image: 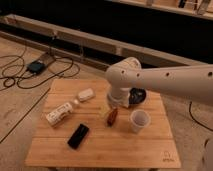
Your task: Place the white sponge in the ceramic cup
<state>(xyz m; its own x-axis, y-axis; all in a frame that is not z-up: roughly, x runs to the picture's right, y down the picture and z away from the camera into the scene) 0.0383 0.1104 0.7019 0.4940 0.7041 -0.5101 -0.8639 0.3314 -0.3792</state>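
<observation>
wht sponge [86, 94], wht cup [139, 120], tan wood tbl [125, 150]

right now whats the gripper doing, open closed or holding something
gripper: cannot be told; it is low over the table beside the ceramic cup, and the white sponge lies apart from it.

White bottle [60, 113], black phone [78, 135], dark bowl [138, 95], table [125, 148]
</observation>
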